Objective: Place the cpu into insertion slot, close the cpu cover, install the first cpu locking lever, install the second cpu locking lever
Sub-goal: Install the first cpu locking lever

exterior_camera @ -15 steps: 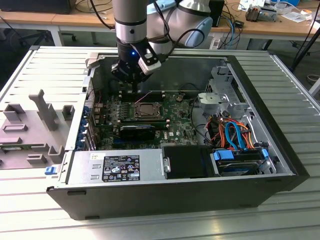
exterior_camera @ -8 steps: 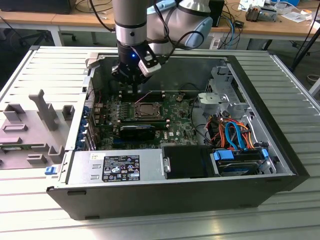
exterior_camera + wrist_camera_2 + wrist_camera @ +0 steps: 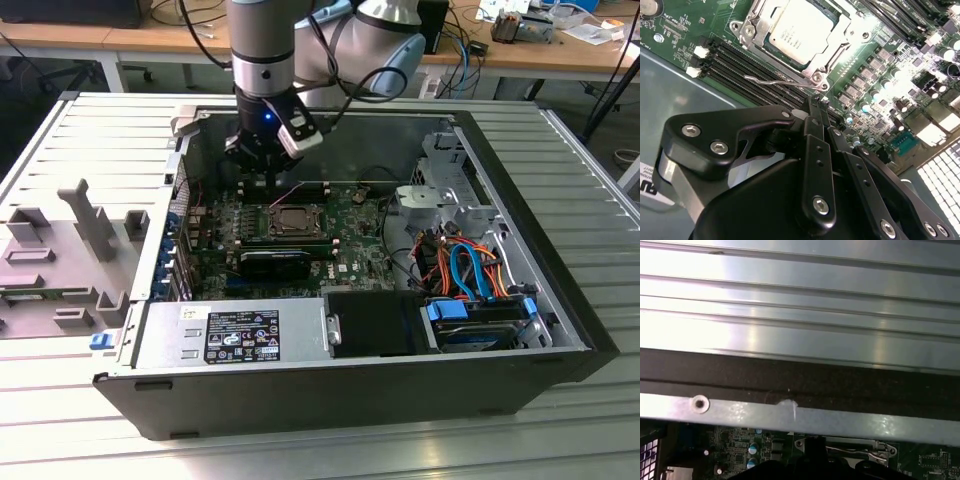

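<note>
The cpu (image 3: 792, 30) lies flat in the insertion slot (image 3: 290, 222) on the green motherboard, its silver-grey top facing up. The cpu cover (image 3: 752, 31) is down around it as a silvery frame. A thin wire locking lever (image 3: 775, 79) runs along the socket's side nearest the memory slots; I cannot tell whether it is latched. My gripper (image 3: 819, 106) hovers just beyond that side, above the memory slots, with its black fingers (image 3: 812, 120) drawn together and nothing between them. In the exterior view the gripper (image 3: 262, 178) hangs inside the case behind the socket.
Long black memory slots (image 3: 740, 62) lie under the gripper. The case wall (image 3: 800, 415) stands close behind it. A power supply (image 3: 230, 335), a drive cage (image 3: 480, 320) and loose cables (image 3: 465, 265) occupy the near side. Grey fixtures (image 3: 60, 250) sit on the ribbed table at the exterior view's left.
</note>
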`<control>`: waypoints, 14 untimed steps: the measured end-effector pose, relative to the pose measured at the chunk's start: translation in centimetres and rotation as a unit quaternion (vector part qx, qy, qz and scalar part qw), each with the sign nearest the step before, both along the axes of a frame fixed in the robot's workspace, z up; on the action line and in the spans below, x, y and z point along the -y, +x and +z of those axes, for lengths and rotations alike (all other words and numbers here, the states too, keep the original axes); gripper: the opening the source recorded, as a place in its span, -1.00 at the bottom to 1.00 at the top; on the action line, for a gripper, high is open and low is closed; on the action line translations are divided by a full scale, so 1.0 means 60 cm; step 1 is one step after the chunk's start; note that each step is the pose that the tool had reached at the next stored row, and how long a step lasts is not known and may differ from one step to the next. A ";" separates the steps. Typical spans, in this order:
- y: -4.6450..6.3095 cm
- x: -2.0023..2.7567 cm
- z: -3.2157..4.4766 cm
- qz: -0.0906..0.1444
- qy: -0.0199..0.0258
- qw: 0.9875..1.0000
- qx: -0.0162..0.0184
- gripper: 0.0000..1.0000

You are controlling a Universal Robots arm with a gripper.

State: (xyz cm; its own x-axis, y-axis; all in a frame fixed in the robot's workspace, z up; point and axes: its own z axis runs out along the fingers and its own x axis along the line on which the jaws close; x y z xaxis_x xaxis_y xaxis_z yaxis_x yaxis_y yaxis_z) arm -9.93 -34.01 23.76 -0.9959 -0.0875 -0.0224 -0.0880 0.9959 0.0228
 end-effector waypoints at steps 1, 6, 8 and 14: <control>0.000 -0.0004 -0.001 0.000 0.000 1.000 0.000 -0.79; 0.003 -0.0027 -0.009 0.001 -0.001 1.000 0.000 -0.79; 0.004 -0.0033 -0.012 0.002 -0.002 1.000 0.000 -0.79; 0.007 -0.0083 -0.022 0.004 -0.004 1.000 0.000 -0.79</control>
State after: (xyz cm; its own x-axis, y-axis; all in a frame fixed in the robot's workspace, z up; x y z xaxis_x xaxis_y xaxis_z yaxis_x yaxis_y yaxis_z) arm -9.52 -33.52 22.42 -0.9952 -0.0956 -0.0215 -0.0959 0.9953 0.0140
